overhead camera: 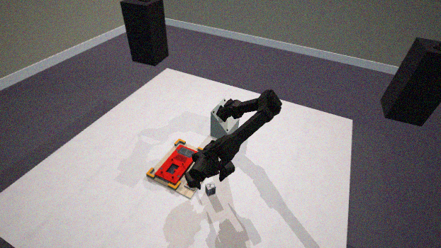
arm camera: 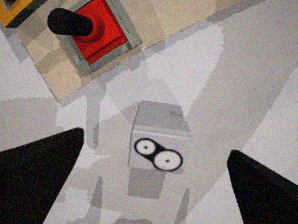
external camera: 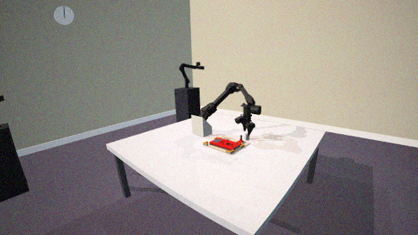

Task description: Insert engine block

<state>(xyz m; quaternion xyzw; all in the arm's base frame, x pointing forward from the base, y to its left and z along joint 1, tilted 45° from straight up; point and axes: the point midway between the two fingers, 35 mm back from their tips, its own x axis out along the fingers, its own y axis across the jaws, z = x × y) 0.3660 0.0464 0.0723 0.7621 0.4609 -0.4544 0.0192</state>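
Observation:
The grey engine block point(overhead camera: 210, 189) point(external camera: 247, 137) point(arm camera: 159, 132) appears to stand upright on the white table beside the board. Its top has two white discs ringed in black; a small notch shows on the side facing the wrist view's top. My gripper point(overhead camera: 210, 180) point(external camera: 248, 132) point(arm camera: 157, 147) is open above it, a black finger on each side, with gaps between fingers and block in the wrist view. The red car body point(overhead camera: 162, 172) point(external camera: 222, 144) lies flat on the board; its dark rectangular opening point(overhead camera: 172, 168) looks empty. The rib is too small to make out.
The wooden board point(overhead camera: 187, 193) point(arm camera: 49, 91) has orange corner brackets point(overhead camera: 150, 173) around the body. On its near end a red piece point(arm camera: 106, 37) with an upright black peg point(arm camera: 67, 22) point(external camera: 240, 137) sits in a grey frame. The arm's pale base point(overhead camera: 217, 128) point(external camera: 199, 125) stands behind.

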